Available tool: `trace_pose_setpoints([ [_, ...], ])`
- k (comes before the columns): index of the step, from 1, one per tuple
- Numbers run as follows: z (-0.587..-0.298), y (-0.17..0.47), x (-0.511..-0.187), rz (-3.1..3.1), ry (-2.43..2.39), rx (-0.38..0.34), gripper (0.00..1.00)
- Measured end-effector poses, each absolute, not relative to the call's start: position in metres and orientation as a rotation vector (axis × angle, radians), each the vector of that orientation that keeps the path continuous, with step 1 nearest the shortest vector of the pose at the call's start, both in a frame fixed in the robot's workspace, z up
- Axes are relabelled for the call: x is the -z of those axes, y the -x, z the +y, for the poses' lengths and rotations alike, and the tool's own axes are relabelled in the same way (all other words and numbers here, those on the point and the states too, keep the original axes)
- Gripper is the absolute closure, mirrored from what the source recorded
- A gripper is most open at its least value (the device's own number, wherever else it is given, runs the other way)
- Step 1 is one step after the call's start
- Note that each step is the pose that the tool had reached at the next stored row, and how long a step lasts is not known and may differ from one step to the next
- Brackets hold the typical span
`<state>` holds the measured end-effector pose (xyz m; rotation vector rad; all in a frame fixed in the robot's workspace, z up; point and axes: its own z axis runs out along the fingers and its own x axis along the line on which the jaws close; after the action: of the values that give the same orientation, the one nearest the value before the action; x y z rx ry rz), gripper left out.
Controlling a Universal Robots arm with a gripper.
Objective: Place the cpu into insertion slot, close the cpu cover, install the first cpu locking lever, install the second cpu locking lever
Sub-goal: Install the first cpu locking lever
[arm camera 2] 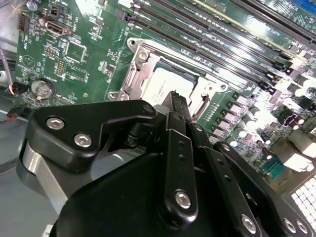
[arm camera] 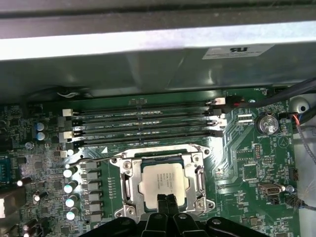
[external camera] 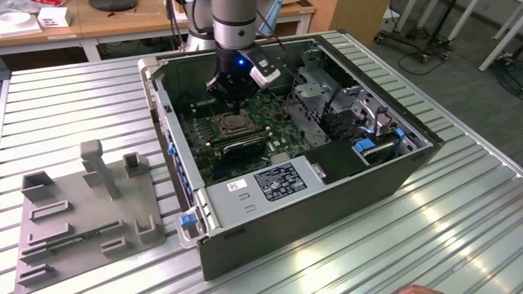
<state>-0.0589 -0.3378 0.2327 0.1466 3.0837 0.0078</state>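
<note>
**Gripper closed at the socket's edge**

The gripper (arm camera: 167,201), its fingers pinched together with nothing between them, hangs low over the green motherboard (arm camera: 247,163). Well off to one side stand small silver cylindrical capacitors (arm camera: 69,187), and nearer is a thin bright wire lever (arm camera: 98,159). The cpu cover (arm camera: 129,183), a stamped dull-silver frame, appears to lie flat over the insertion slot (arm camera: 163,159). The cpu (arm camera: 163,180) sits inside, its matte metal top just beyond the fingertips. The job seems to be at the cover-and-lever stage, so press straight down on steel, never on the chip, without sliding.
</note>
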Motion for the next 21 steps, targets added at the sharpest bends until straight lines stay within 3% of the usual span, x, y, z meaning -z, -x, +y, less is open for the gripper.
trace_pose_setpoints([
  [21, -0.338, 0.102, -0.232, 3.071, -0.146, -0.009, 0.89],
])
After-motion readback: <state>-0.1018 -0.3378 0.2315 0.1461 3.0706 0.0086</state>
